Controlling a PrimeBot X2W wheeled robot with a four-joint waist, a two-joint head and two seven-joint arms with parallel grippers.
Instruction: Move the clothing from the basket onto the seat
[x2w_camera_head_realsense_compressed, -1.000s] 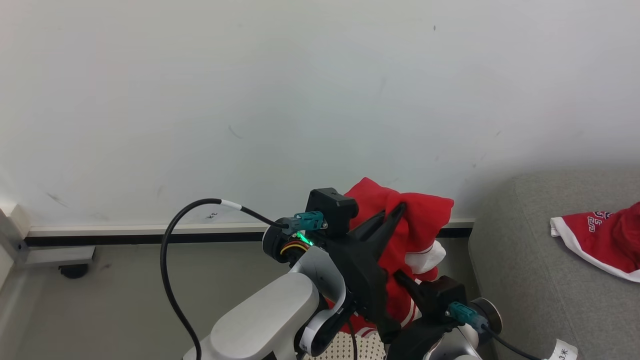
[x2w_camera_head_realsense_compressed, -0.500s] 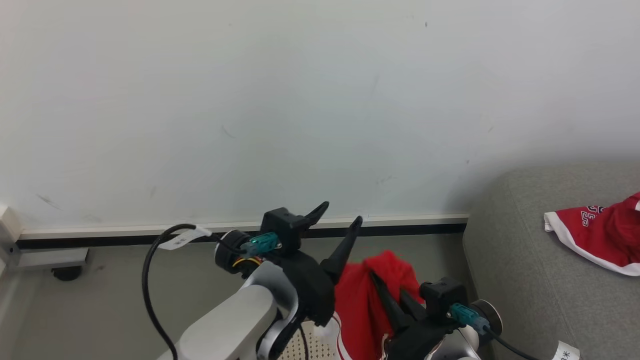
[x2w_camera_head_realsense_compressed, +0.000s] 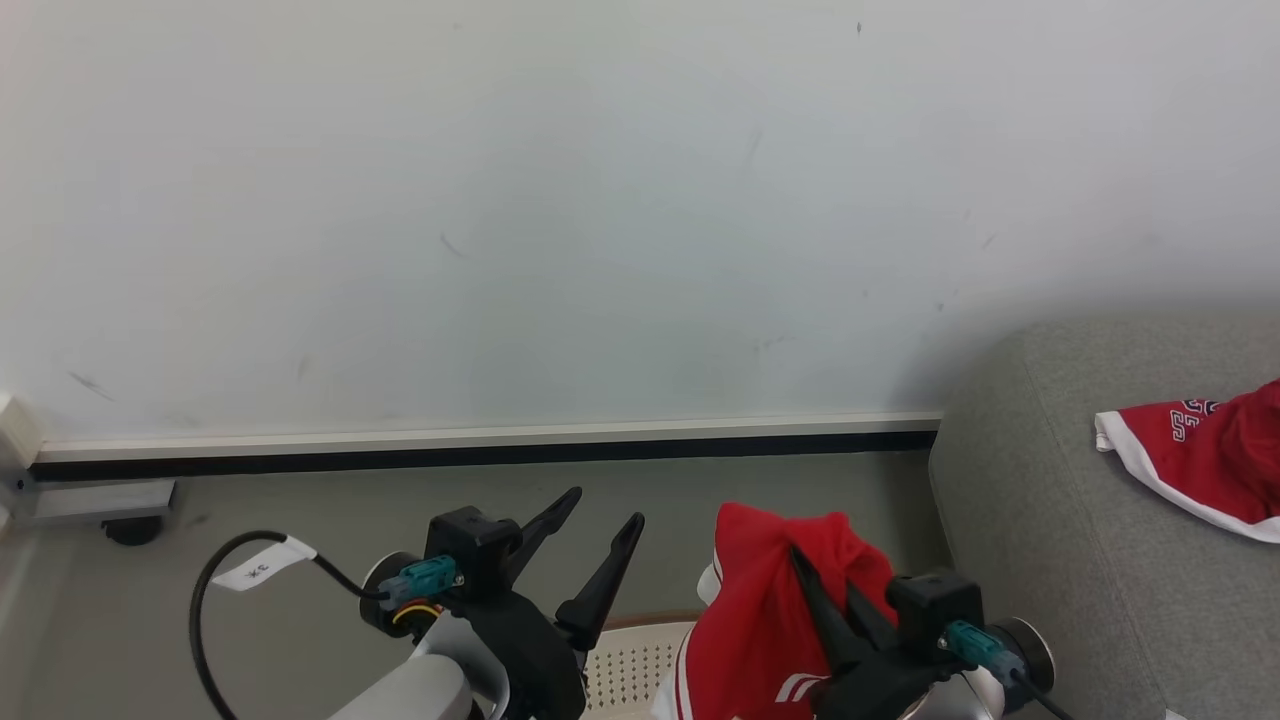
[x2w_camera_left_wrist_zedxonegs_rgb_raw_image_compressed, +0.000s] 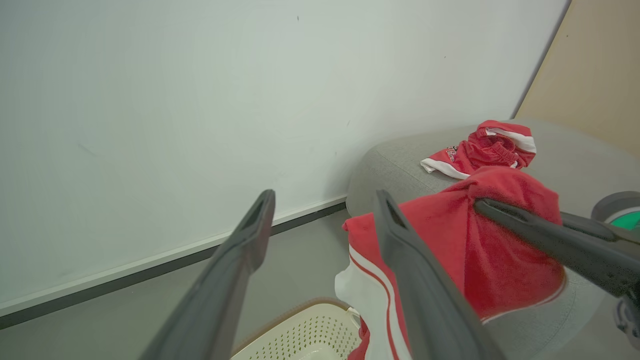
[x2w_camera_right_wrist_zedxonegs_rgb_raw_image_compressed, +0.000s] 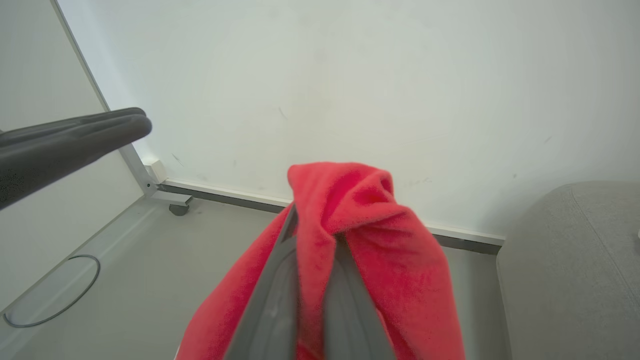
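The right gripper (x2w_camera_head_realsense_compressed: 800, 560), at the lower centre-right of the head view, is pinching a red garment (x2w_camera_head_realsense_compressed: 760, 610) between closed fingers. The cloth is bunching over the fingertips and hanging down toward the basket (x2w_camera_head_realsense_compressed: 640, 665) at the bottom edge. The left gripper (x2w_camera_head_realsense_compressed: 605, 507), at lower centre, is standing wide apart and holding nothing; it is near the cloth, though whether it is touching is unclear.

The seat (x2w_camera_head_realsense_compressed: 1050, 560) is lying at the right of the frame, with another red garment (x2w_camera_head_realsense_compressed: 1200, 460) resting on it at the far right.

The step in hand looks like the carry across to the seat. Doing it well probably means travelling toward the right of the frame, high enough that the trailing white-striped end is clearing both the basket rim and the cushion's rounded edge. The pinch should open only once most of the fabric is lying over the flat part, since cloth let go at the edge may slide off. The empty arm is best held aside, so the dangling cloth is not snagging on it.
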